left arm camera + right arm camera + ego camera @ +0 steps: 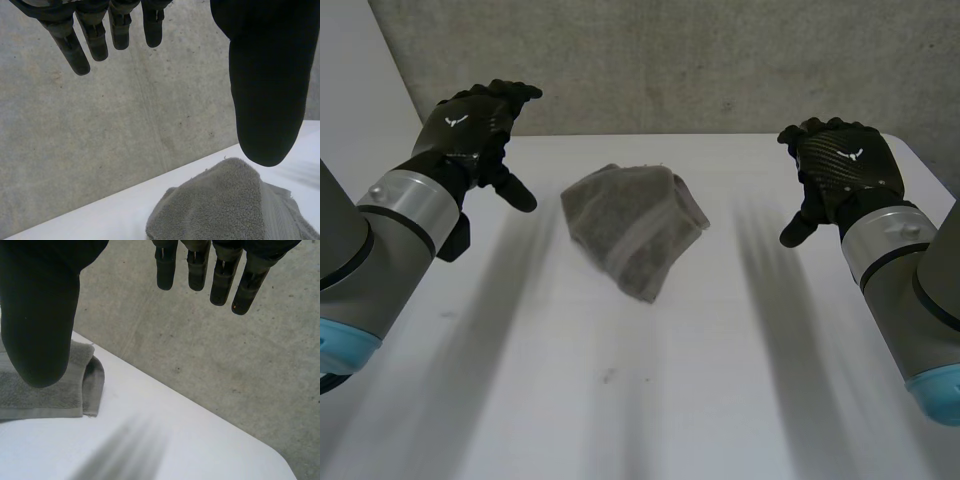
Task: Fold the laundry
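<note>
1. The grey towel point(632, 228) lay bunched on the table point(720, 400), between my hands, touching neither.
2. My left hand point(475, 130) and right hand point(842, 168) hung spread, holding nothing.
3. In the right wrist view my thumb hid part of it.

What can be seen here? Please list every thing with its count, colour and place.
towel: one, grey, roughly folded, on the table between the hands, touched by neither
table: one, white, under the towel
concrete surface: one, grey, beyond the table's far edge
left hand: one, black, open, raised beside the towel
right hand: one, black, open, raised at the towel's other side
left arm: one, grey with a light-blue cap
right arm: one, grey with a light-blue cap
</note>
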